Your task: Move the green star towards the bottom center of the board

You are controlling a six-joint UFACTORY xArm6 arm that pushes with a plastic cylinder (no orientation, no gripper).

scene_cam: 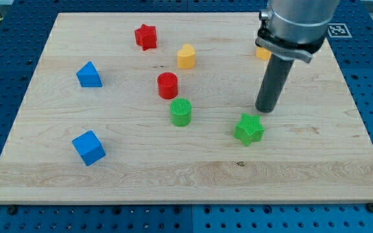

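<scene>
The green star [248, 129] lies on the wooden board [186, 181], right of centre and in the lower half. My tip [264, 110] rests on the board just above and slightly right of the star, very close to its upper edge; contact cannot be told. The rod rises to the arm's grey body at the view's top right.
A green cylinder [181, 111] sits left of the star. A red cylinder [168, 85], a yellow block [186, 56] and a red star [146, 36] lie higher up. Two blue blocks [89, 75] [88, 147] are on the left. Another yellow block [262, 53] is partly hidden behind the arm.
</scene>
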